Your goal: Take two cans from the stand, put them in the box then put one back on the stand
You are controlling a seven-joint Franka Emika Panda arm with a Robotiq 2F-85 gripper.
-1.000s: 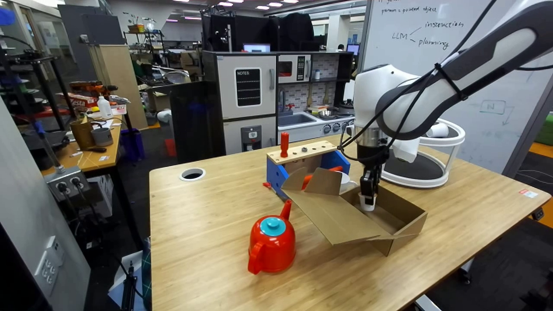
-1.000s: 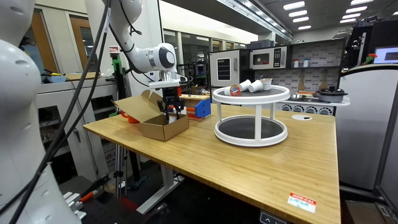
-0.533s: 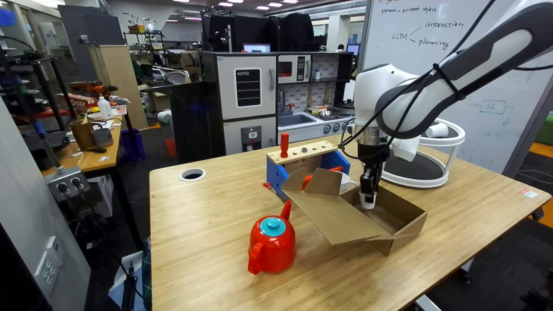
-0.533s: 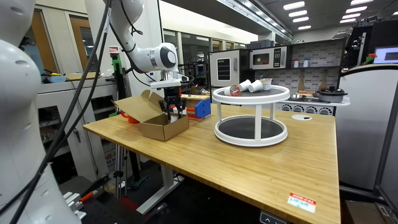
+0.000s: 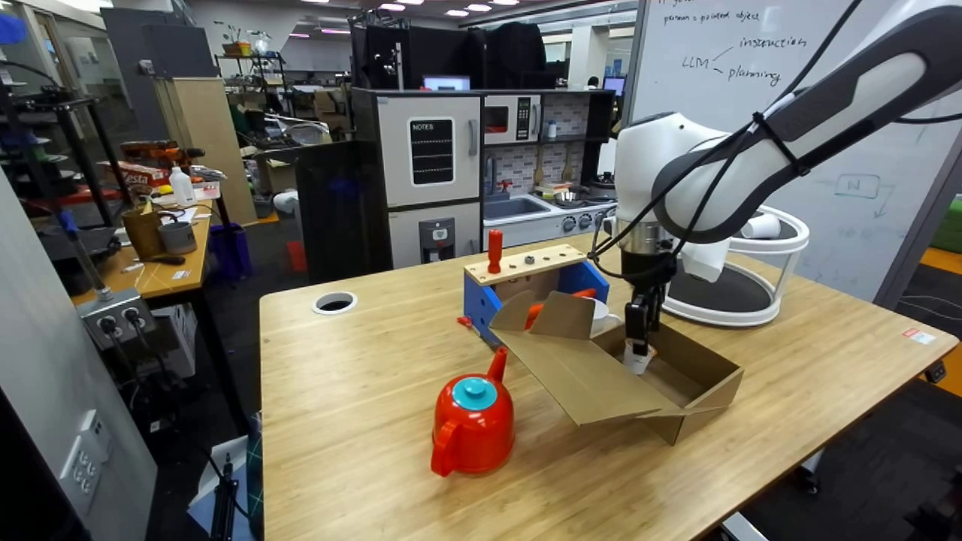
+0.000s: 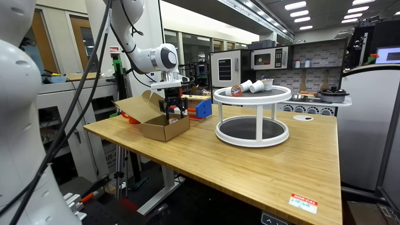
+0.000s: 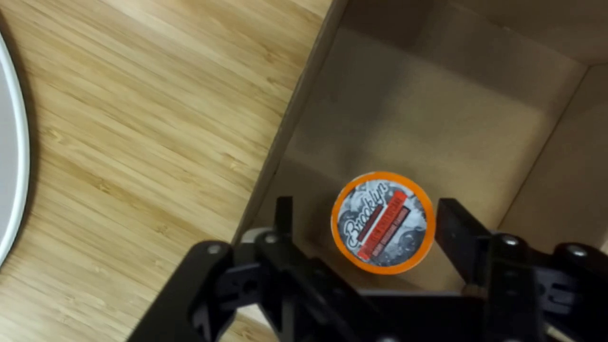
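The short, whitish, orange-rimmed cylindrical can (image 7: 384,223), upright half a second ago, now leans inside the shallow brown cardboard box (image 6: 178,129). The black two-fingered gripper (image 7: 366,209) has spread wider around it (a gap shows on one side; contact on the other is unclear). One finger stands near the wall facing the large white round two-tier stand (image 6: 250,100); free box floor runs past the can, and pale wooden tabletop (image 6: 206,137) separates box and stand.

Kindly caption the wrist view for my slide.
Orange-rimmed Brooklyn pod in the cardboard box, between the open jaws of the gripper.
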